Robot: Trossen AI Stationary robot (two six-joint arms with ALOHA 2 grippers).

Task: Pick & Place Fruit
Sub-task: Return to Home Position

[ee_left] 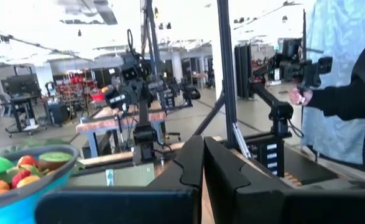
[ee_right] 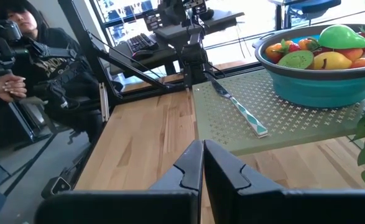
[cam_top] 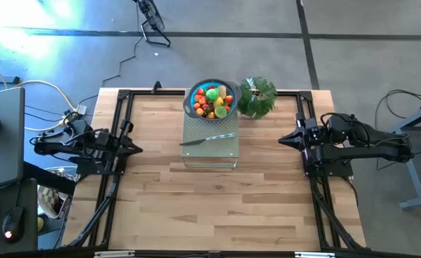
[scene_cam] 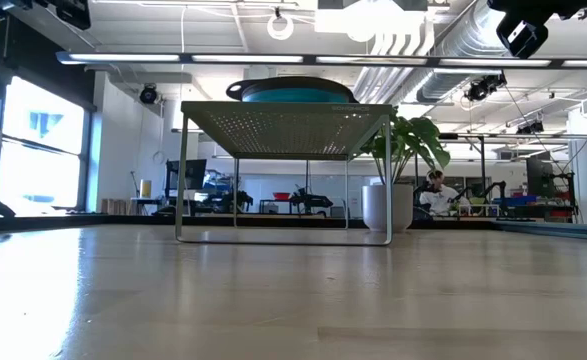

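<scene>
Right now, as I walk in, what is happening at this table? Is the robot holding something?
Nothing is being handled at this moment. The left gripper and the right gripper are both shut and empty, each at its own side of the table, away from the shelf. The fruit lies piled in the blue bowl on top of the shelf, with a knife beside the bowl and a plant next to the shelf. The sorting looks finished.

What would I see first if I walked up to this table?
The blue bowl heaped with bright toy fruit, at the back end of the mesh shelf on the table. Next, the leafy plant beside the bowl and the silver knife lying on the shelf. Both arms wait at the table's sides, left tool and right tool shut and empty.
</scene>
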